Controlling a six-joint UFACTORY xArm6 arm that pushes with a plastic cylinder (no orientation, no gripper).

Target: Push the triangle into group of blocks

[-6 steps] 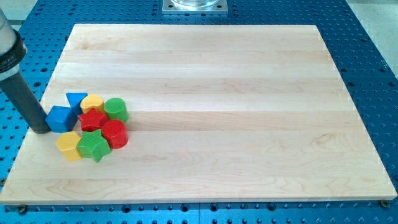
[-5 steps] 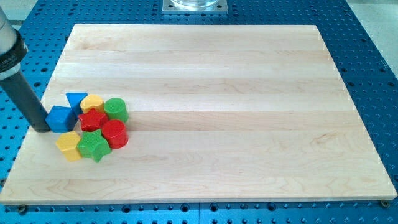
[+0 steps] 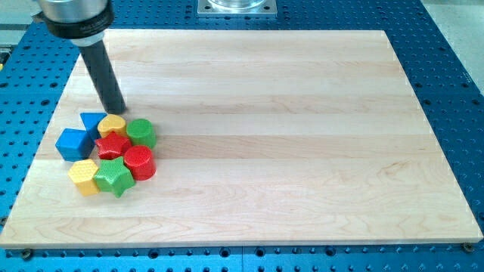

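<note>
The blue triangle (image 3: pixel 93 122) lies at the upper left of a tight cluster at the board's left side. It touches the blue cube (image 3: pixel 73 143) and the yellow heart (image 3: pixel 113 125). Around them sit a green cylinder (image 3: pixel 141 132), a red star-like block (image 3: pixel 113 145), a red cylinder (image 3: pixel 139 162), a green star (image 3: pixel 113 176) and a yellow hexagon (image 3: pixel 84 177). My tip (image 3: pixel 116 110) stands on the board just above the yellow heart, up and to the right of the triangle, with a small gap to the blocks.
The wooden board (image 3: pixel 287 136) lies on a blue perforated table (image 3: pixel 454 83). A metal mount (image 3: pixel 237 7) shows at the view's top. The board's left edge runs close to the blue cube.
My tip has left the blue cube's left side and moved up and right to above the yellow heart. The blocks have not visibly moved.
</note>
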